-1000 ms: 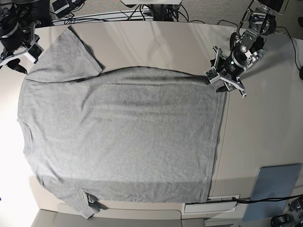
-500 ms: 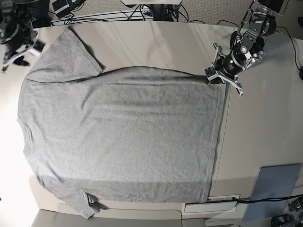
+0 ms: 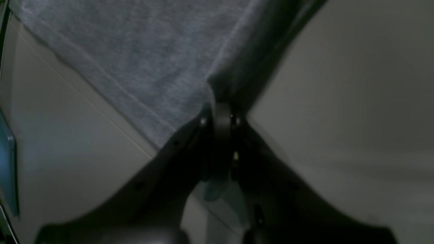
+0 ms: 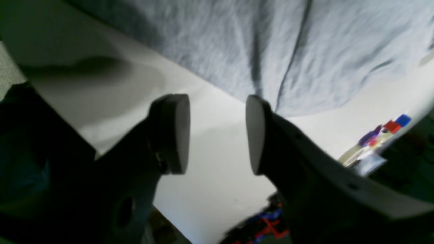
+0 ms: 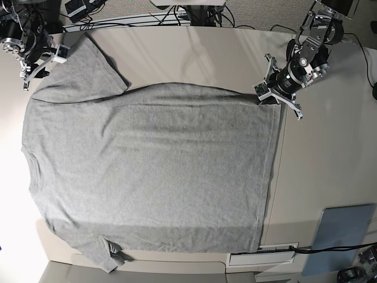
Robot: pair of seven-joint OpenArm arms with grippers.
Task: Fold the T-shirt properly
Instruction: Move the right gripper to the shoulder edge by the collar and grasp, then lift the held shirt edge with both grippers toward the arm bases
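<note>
The heather-grey T-shirt [image 5: 153, 171] lies spread flat on the table, plain side up, collar at the left and hem at the right. My left gripper [image 5: 265, 97] is at the hem's far corner. In the left wrist view it [image 3: 222, 110] is shut on that corner of the T-shirt [image 3: 142, 57], and the cloth rises into the closed jaws. My right gripper [image 5: 44, 62] is by the far sleeve's edge. In the right wrist view it [image 4: 217, 132] is open and empty over bare table, just short of the sleeve [image 4: 271, 51].
A blue-grey pad [image 5: 343, 237] lies at the table's near right corner [image 5: 330, 177]. Cables and equipment [image 5: 177, 15] run behind the far edge. Small colourful items [image 4: 383, 135] show beyond the table edge in the right wrist view.
My right gripper has moved down and right, from beside the sleeve to its edge. My left gripper has shifted slightly at the hem corner and has closed there.
</note>
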